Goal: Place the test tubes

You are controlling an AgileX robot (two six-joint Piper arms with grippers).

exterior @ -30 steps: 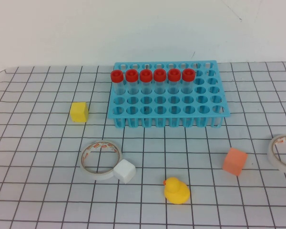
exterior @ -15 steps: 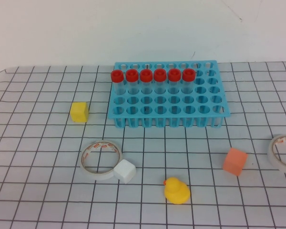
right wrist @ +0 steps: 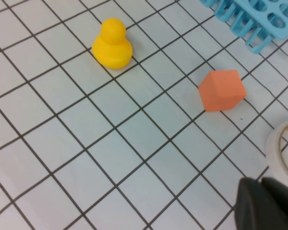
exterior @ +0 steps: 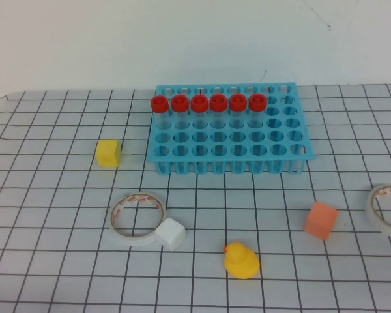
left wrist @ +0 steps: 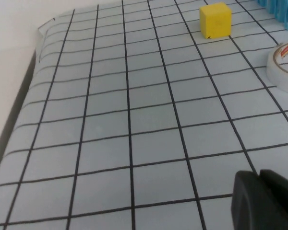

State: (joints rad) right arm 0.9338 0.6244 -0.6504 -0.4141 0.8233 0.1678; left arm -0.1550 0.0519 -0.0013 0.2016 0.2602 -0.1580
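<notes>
Both pairs of my jaws are clenched on nothing. My left jaws hang low over the tabletop (left wrist: 134, 120), with a tape roll (left wrist: 283, 64) ahead of them and the yellow cube (left wrist: 215, 19) further ahead. My right jaws hang low too, with a second tape roll (right wrist: 284, 148) just beside them, the orange cube (right wrist: 222, 90) a little ahead and the yellow duck (right wrist: 112, 44) further off.

The six test tubes (exterior: 208, 112) are well apart from either pair. They stand upright, side by side in one row of the blue rack (exterior: 293, 161), beyond both cubes. I see no loose tube lying near my jaws.

I judge the tubes to be light, stiff and thin-walled, with clear sides that would be slick and round between my pads. I cannot tell whether they are glass or plastic, so I treat them as fragile and would squeeze only gently. The red caps (exterior: 218, 102) and the short length of tube under them are all that stands clear of the rack. That is where I would take hold, coming down from above. The neighbours stand close, so my jaws should close across the row, not along it. Then I would lift straight up, so the tube does not bind in its hole.
</notes>
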